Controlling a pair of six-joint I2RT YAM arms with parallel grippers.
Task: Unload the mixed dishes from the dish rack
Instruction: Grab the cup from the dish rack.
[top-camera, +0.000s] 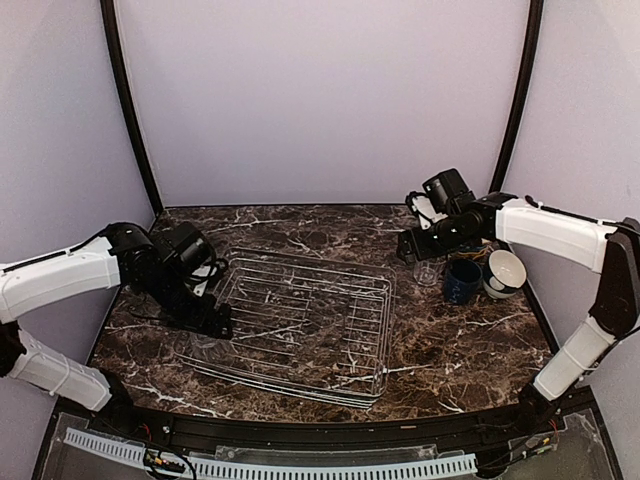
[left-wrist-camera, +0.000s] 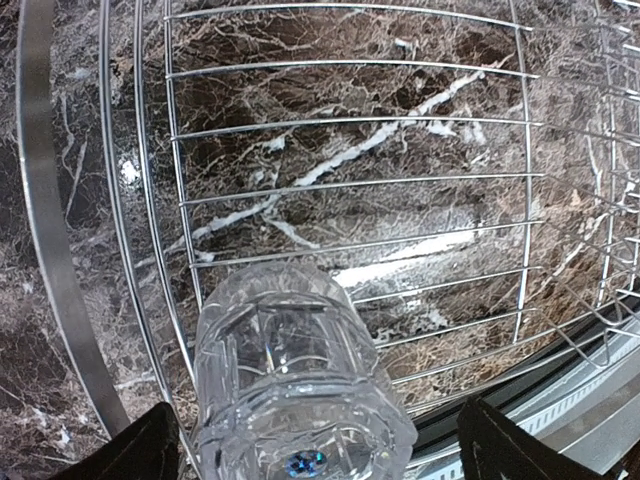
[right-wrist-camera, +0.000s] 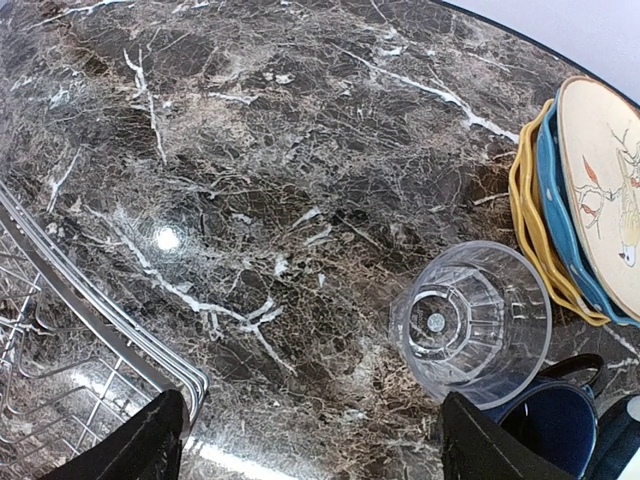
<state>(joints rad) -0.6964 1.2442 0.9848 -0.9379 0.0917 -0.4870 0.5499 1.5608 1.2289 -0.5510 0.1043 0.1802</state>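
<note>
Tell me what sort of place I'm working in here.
Likely a staged test booth dressed as a kitchen counter: a dark marble-look tabletop, a wire dish rack, a mug and bowl, closed in by plain pale walls.

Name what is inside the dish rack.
One clear glass rests in the dish rack, between the open fingers of the left gripper. In the top view it still shows, just below the left gripper's fingers.

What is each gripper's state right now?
Left gripper: open, straddling a clear glass in the dish rack, not gripping.
Right gripper: open, holding nothing.
</note>
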